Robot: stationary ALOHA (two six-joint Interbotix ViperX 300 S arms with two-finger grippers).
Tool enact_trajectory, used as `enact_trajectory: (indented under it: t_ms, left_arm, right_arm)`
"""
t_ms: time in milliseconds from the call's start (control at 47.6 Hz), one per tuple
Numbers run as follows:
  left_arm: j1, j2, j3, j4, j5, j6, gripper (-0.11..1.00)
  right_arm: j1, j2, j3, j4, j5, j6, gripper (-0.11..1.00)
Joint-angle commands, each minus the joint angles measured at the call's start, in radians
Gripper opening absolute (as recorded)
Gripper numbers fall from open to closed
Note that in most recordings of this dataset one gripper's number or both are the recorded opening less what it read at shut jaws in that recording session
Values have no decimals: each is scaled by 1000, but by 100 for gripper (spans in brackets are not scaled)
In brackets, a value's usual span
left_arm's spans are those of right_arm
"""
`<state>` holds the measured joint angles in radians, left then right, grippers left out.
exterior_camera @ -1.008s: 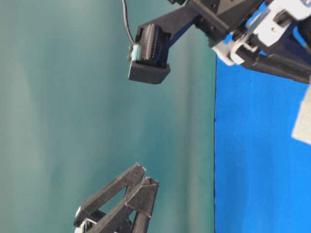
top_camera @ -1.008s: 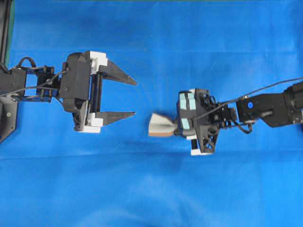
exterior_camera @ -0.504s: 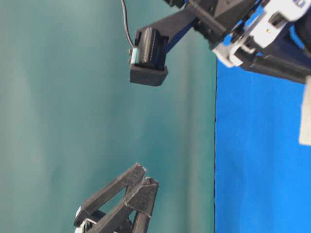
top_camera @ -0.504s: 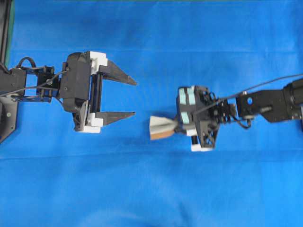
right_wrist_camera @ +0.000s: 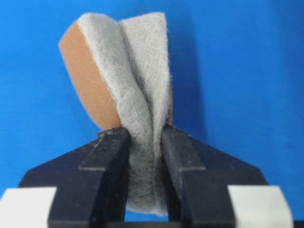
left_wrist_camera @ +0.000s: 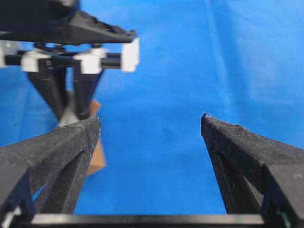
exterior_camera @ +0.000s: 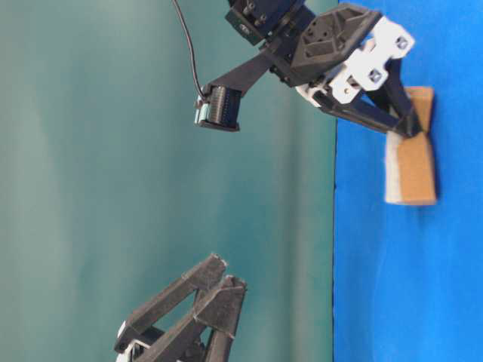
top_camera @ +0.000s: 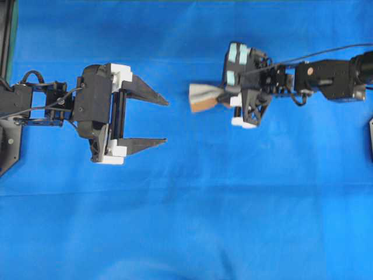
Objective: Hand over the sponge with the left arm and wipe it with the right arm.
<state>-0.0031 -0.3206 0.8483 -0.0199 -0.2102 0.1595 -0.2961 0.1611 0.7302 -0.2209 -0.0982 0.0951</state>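
The sponge [top_camera: 202,97], grey-white over orange-brown, is pinched and folded between the fingers of my right gripper [top_camera: 220,96], the one with teal patches. It sits at the upper middle of the blue cloth. The right wrist view shows the jaws shut on the sponge [right_wrist_camera: 123,76], with the right gripper [right_wrist_camera: 145,135] squeezing its grey layer. The table-level view shows the sponge [exterior_camera: 411,162] close against the cloth. My left gripper [top_camera: 166,121] is wide open and empty, to the left of and slightly below the sponge. In the left wrist view the sponge [left_wrist_camera: 97,152] shows behind the left fingertip.
A blue cloth [top_camera: 186,221] covers the table. A dark frame edge [top_camera: 6,35] runs along the far left. The right arm's cable [top_camera: 326,52] arcs above its forearm.
My right gripper has carried the sponge toward the top of the overhead view, from the middle to the upper middle. The left arm has not moved.
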Motion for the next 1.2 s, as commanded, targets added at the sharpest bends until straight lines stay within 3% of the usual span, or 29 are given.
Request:
enact_trajectory:
  t_ms: [0,147,294,588,798,966,1175]
  left_arm:
    - [-5,-9,-17,0,-8,0,85]
    - [-3,-9,-17,0,-8,0,85]
    - [-3,-9,-17,0,-8,0,85]
    - [-5,-9,-17,0,-8,0,85]
    - [-5,-8,-18,0,-9,0,85]
    - [-3,-8,-20,-2,-11,-2,85]
    - [-5,-8,-18,-2,-12,-3,85]
  right_arm:
    - [-29,-32,-15,-6,-11,2,27]
    - [-28,-32,-14,-6,-11,2,27]
    - [29,-32,-8,-3,-11,17,27]
    - [281,-29,-5,49,2,58,27]
    - [399,-26,-20,75,20,100,27]
    - [433,-23,-21,77,32,132,27]
    - [419,-23,-23,72,35,124,27]
